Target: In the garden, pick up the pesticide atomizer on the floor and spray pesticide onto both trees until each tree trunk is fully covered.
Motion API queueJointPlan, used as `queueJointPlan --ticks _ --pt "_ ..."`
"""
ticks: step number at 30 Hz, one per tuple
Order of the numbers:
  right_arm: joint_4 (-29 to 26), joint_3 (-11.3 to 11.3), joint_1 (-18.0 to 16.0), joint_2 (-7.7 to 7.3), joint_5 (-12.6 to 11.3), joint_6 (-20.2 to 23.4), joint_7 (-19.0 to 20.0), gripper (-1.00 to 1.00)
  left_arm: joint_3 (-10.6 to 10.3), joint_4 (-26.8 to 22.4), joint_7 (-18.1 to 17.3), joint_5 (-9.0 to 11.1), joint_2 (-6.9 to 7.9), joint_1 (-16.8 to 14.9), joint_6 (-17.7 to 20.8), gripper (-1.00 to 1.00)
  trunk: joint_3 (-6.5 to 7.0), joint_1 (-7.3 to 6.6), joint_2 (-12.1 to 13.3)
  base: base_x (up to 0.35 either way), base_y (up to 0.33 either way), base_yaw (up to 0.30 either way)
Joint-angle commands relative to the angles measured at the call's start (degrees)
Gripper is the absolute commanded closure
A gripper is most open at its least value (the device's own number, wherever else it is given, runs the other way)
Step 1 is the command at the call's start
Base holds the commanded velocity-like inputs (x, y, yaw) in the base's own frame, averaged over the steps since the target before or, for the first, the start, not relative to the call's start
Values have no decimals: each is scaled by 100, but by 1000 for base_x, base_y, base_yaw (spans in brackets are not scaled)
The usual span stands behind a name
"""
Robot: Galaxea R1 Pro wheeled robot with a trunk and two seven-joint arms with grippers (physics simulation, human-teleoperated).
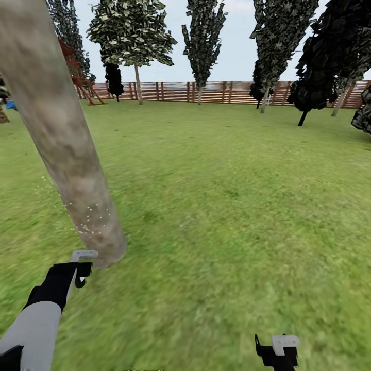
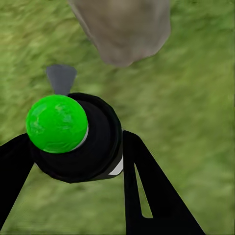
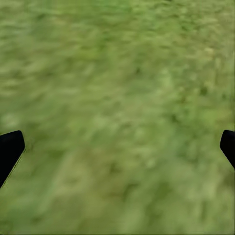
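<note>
Atomizer (image 2: 78, 142): held between the black fingers (image 2: 152, 196) of the left pincer (image 2: 73, 161), seen from above as a round dark cap with a bright green dot (not red) and a small grey nozzle pointing toward the trunk base.
Handling: judged a stiff, slim, light cylinder; smooth round wall likely slippery, prone to twisting in the grip; best taken across the body below the cap, nozzle left free.
Left pincer (image 1: 80, 268): closed around the atomizer, low and just beside the foot of the near trunk in the head view.
Right pincer (image 1: 277, 350): spread wide, nothing between its tips, hanging over bare grass.
Near tree trunk (image 1: 56, 134): mottled tan-grey column rising from the lawn at the head view's left; pale specks on and around its lower part, possibly spray droplets; coverage higher up impossible to judge.
Second tree (image 1: 135, 46): slim pale trunk under a green crown, far off by the fence; whether it is the second tree to spray, uncertain.
Surface: soft green lawn (image 1: 232, 206), flat, no paving in sight here.
Room: open garden bounded by a brown slat fence (image 1: 216, 91); dark cone-shaped trees (image 1: 203, 36) along it, well apart from the arms; ample space to swing the nozzle up the trunk.
</note>
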Motion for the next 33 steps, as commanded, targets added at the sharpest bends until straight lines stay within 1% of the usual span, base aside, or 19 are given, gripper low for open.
queueJointPlan --ticks 1,4,6,7,8,11,13,15,16,17,18,20,21,22,25,27,28,31,33 --pt "0 3 0 -5 -1 0 -1 -100 -2 -1 -2 -9 -6 -18 9 100 0 0 0 1 -1 210" --pt "0 3 0 -12 1 0 -1 -100 -13 -17 -1 -20 -64 -235 43 100 0 0 0 0 0 51" --pt "0 3 0 -12 2 0 -1 -100 -15 -16 -6 -29 -45 -395 53 100 0 0 0 0 0 11" --pt "0 3 0 -16 3 0 -1 -100 -16 -16 -20 -38 -4 -537 64 100 0 0 0 0 0 2" --pt "0 3 0 -24 3 0 -1 -100 -16 -15 -27 -46 100 -642 67 100 0 0 0 0 0 0" --pt "0 3 0 -29 3 0 -1 -100 -16 -11 -102 -44 298 -794 102 100 0 0 0 0 0 0" --pt "0 3 0 -30 3 0 -1 -100 -27 -18 -467 -66 347 -838 339 100 0 0 0 0 0 0" --pt "0 3 0 -30 3 0 -1 -100 -183 -30 -741 -84 335 -853 434 100 0 0 0 0 0 0" --pt "0 3 0 -27 3 3 -1 -100 -469 -47 -884 -83 349 -881 491 100 0 0 0 0 0 0" --pt "0 3 0 -23 3 6 -1 -100 -755 -59 -1090 -79 706 -921 799 100 0 0 0 0 0 0" --pt "0 3 0 -22 3 8 -1 -100 -772 -59 -1418 -84 995 -925 827 100 0 0 0 0 0 0" --pt "0 3 0 -21 3 6 -1 -100 -778 -65 -1739 -97 1201 -931 838 100 0 0 0 0 0 0" --pt "0 3 0 -21 3 6 -1 -100 -782 -81 -1836 -102 1252 -947 840 100 0 0 0 0 0 0" --pt "0 3 0 -21 3 4 -1 -100 -791 -102 -1904 -104 1271 -959 841 100 0 0 0 0 0 0" --pt "0 3 0 -14 3 1 -1 -100 -792 -116 -1934 -90 1219 -961 842 100 0 0 0 0 0 143" --pt "0 3 0 -13 3 0 -1 -100 -851 -127 -1937 -90 1072 -983 870 100 0 0 0 0 0 253" --pt "0 3 0 -13 3 2 -1 -100 -910 -169 -1937 -90 1008 -1016 967 100 0 0 0 0 0 272" --pt "0 3 0 -12 3 2 -1 -100 -961 -268 -1942 -90 989 -1043 1153 100 0 0 0 0 0 275" --pt "0 3 0 -12 3 1 -1 -100 -978 -351 -1947 -96 1033 -1020 1197 100 0 0 0 0 0 226"
